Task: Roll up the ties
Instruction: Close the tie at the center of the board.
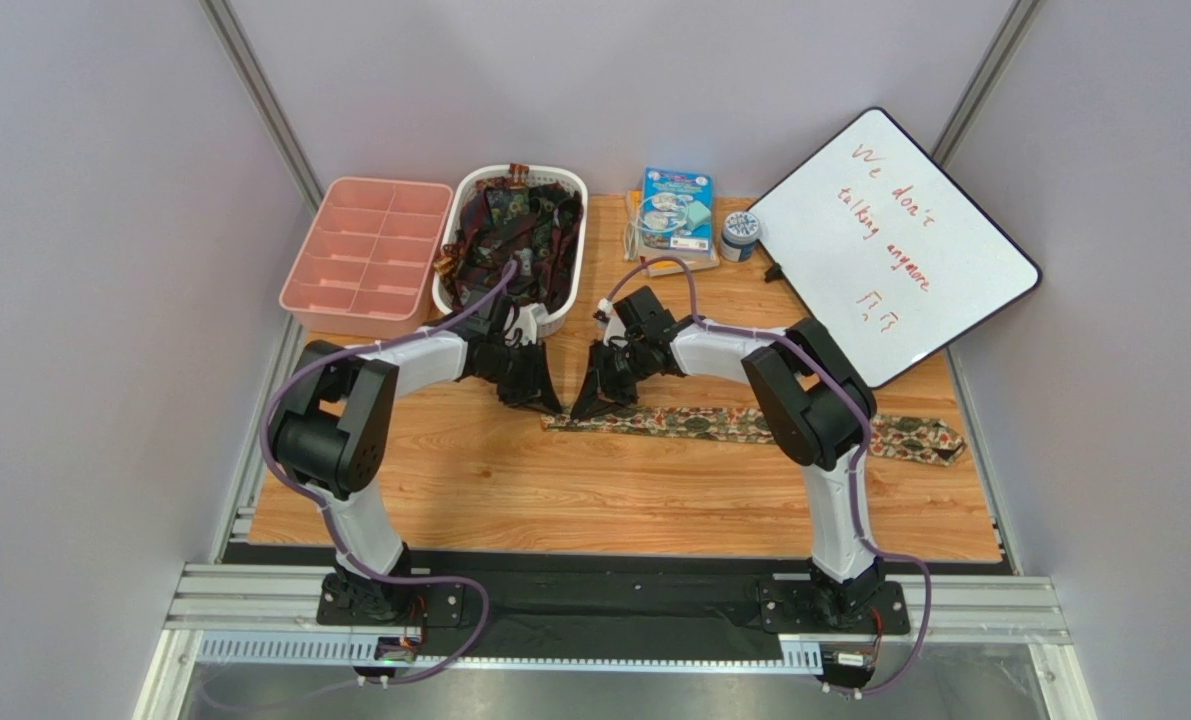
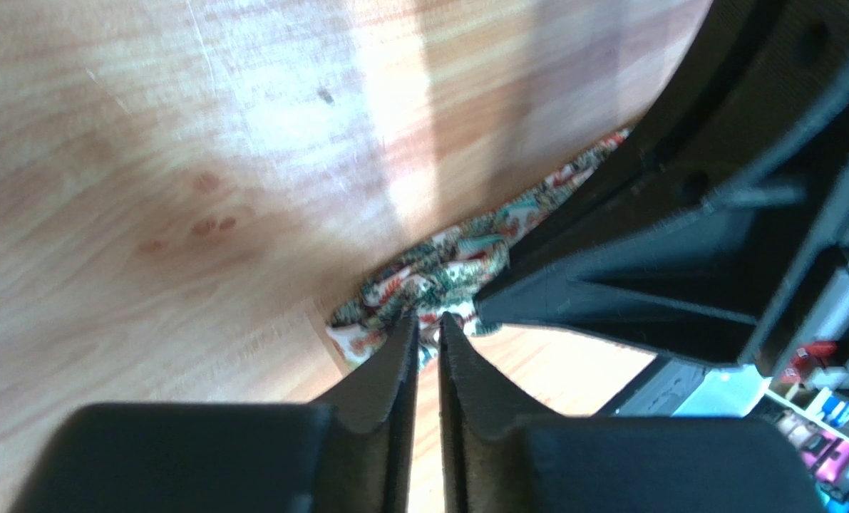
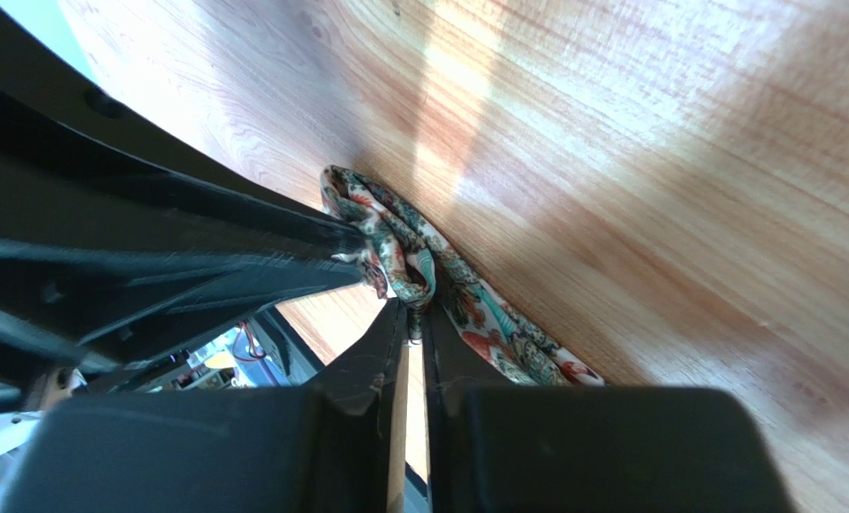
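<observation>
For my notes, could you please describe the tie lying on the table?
On the wooden table, look in front of the white basket of dark ties. The patterned tie lies stretched sideways on bare wood, the only one outside the basket.

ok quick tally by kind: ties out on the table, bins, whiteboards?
tie on the table: 1
bins: 2 (pink tray, white basket)
whiteboard: 1
Total: 4
ties in the basket: too tangled to count, left out.
</observation>
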